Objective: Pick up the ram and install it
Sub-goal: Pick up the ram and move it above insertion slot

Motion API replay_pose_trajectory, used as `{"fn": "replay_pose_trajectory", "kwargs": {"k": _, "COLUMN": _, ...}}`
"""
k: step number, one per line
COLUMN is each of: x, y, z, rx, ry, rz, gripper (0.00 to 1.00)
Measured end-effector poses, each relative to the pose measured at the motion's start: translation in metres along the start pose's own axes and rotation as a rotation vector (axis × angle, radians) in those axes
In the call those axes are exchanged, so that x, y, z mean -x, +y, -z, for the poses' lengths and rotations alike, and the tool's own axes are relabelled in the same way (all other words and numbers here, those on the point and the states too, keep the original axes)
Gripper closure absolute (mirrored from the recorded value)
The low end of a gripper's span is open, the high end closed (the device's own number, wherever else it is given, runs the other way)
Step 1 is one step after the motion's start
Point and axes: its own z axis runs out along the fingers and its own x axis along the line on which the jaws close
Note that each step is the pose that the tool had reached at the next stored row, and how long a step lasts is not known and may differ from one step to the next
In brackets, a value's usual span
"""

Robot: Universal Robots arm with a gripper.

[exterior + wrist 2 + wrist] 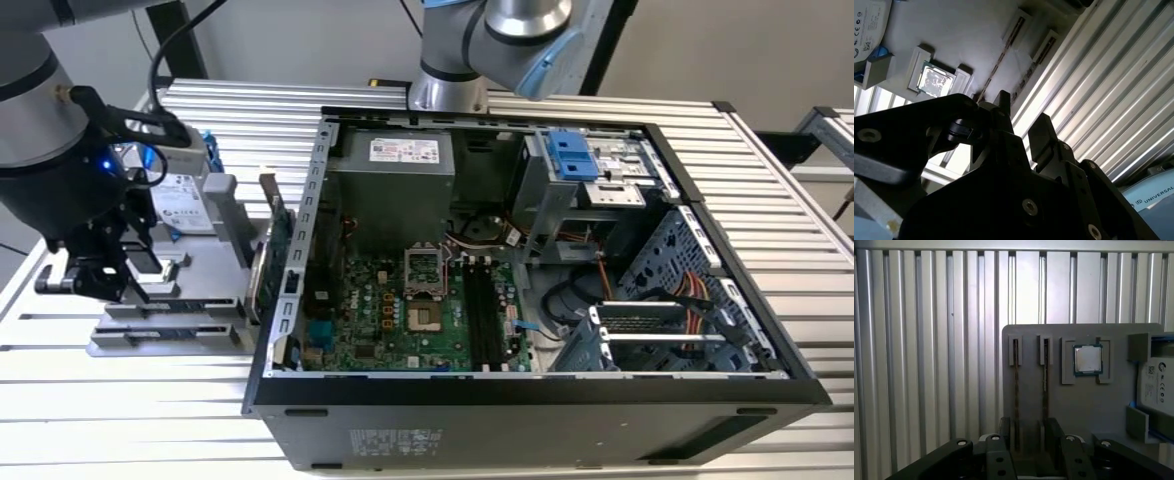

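End effector hangs over the grey tray, jaws parted, nothing between them as far as I can see. Ram stands on edge in a tray slot, with a second stick just beside it. Open computer case sits beside the tray on the slatted worktop.

Thin ram, edge-up, slotted in grey holder
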Motion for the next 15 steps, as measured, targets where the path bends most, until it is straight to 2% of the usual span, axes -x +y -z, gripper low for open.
{"fn": "replay_pose_trajectory", "kwargs": {"k": 12, "x": -0.0021, "y": 0.0023, "z": -0.0110, "rx": 0.0002, "ry": 0.0000, "rz": 0.014, "gripper": 0.00}}
{"fn": "replay_pose_trajectory", "kwargs": {"k": 15, "x": -0.0023, "y": 0.0032, "z": -0.0172, "rx": 0.0003, "ry": 0.0000, "rz": 0.020, "gripper": 0.00}}
